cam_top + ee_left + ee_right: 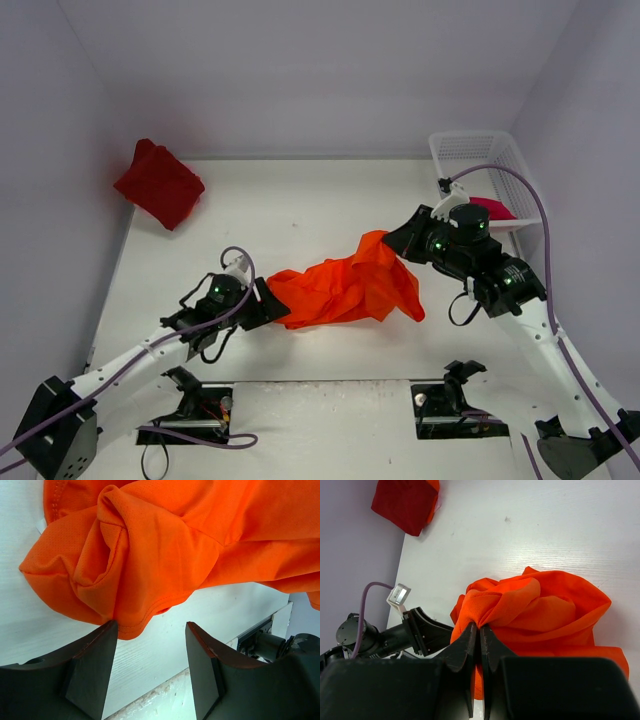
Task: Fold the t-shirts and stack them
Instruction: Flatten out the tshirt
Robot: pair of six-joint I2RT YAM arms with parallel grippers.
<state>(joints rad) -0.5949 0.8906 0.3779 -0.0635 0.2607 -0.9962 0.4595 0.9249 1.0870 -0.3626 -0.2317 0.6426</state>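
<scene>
The bright orange t-shirt (345, 287) hangs crumpled in mid-table, stretched between my two arms. My right gripper (480, 627) is shut on a pinched fold of the orange t-shirt (540, 615), lifting its right end (378, 243). At the shirt's left end my left gripper (151, 630) stands open, the hem of the orange t-shirt (150, 555) just beyond its fingertips, touching the left one. The dark red t-shirt (159, 183) lies folded at the far left corner, also in the right wrist view (405, 502). The crimson-pink t-shirt (492, 208) lies in the basket, partly hidden by my right arm.
A white mesh basket (470, 152) stands at the far right against the wall. Grey walls close in the table on the left, back and right. Two arm bases (200, 400) sit at the near edge.
</scene>
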